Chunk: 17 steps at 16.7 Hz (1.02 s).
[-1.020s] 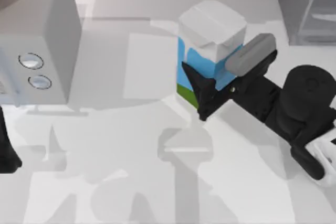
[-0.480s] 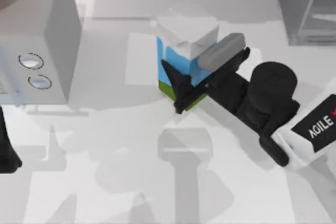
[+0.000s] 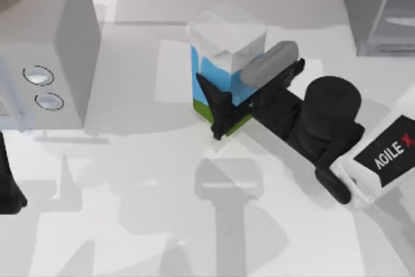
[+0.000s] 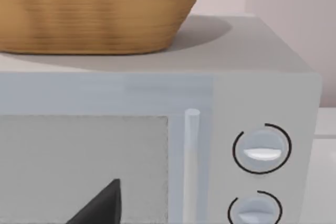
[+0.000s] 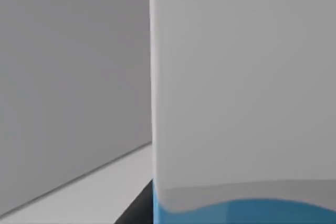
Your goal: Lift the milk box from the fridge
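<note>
table (image 3: 130, 225): flat white top, soft grey shadows.
microwave (image 3: 52, 50): boxy grey body, two round dials, far to the left of the right pincer; woven wicker basket (image 4: 94, 9) on its roof.
fridge (image 3: 379, 8): grey cabinet, pale glassy panel, behind and right of the right pincer.
milk box (image 3: 224, 63): small carton, white folded top, light-blue sides, green base band; out on the table, between the pincer fingers.
right pincer (image 3: 249, 95): black wedge fingers clamped on milk box sides.
left pincer (image 4: 100, 205): parked facing the microwave front; finger state, cannot tell.
</note>
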{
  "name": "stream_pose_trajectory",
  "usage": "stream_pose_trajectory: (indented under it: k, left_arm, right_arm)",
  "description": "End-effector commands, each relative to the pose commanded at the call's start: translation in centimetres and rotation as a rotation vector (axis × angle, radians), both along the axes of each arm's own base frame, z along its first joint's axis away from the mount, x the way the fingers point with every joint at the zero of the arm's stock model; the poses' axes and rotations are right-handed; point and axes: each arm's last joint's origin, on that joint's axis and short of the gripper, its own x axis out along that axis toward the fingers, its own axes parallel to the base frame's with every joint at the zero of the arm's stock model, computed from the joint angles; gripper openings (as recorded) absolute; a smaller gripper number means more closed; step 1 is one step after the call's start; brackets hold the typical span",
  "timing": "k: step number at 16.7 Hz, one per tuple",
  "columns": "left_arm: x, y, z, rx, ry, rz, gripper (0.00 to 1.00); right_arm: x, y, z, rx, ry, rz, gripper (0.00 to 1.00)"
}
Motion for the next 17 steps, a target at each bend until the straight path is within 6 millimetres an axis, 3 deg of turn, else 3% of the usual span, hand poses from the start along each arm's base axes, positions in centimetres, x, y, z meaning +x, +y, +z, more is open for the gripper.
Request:
stream_pose_trajectory:
  k: [11, 17]
  left_arm:
    - [0.00, 0.00, 0.00, 0.000, 0.000, 0.000, 1.00]
    - [0.00, 0.00, 0.00, 0.000, 0.000, 0.000, 1.00]
  right_arm:
    - [0.00, 0.00, 0.00, 0.000, 0.000, 0.000, 0.98]
    - [0.00, 0.00, 0.00, 0.000, 0.000, 0.000, 1.00]
